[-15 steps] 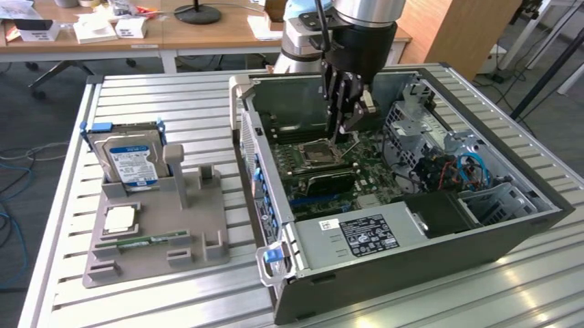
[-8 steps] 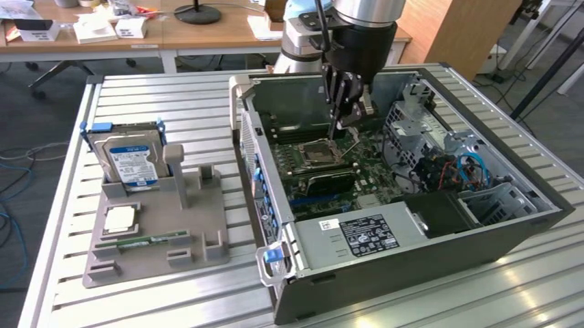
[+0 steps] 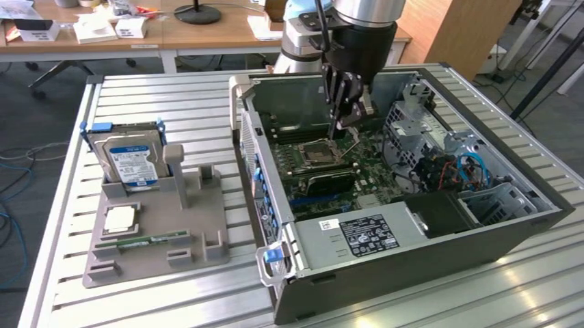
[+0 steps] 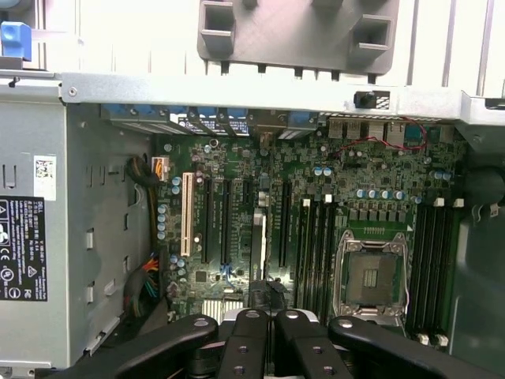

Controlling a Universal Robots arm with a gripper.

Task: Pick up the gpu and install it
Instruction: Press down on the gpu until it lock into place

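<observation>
Case [image 3: 511,236] matt grey metal; tray [image 3: 196,225] matt grey plastic; motherboard [image 4: 331,205] glossy green.

Slatted aluminium surface [image 3: 164,89] carries two items directly: an open computer case [image 3: 511,236] lying on its side beneath the tool [image 3: 349,123], and a grey parts holder [image 3: 205,225] set apart from the tool, beside that case.

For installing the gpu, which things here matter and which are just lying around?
Job: gpu, standing on the motherboard; gripper; PC case.
Lying about: hard drive, memory stick, silver chip, tray.
</observation>
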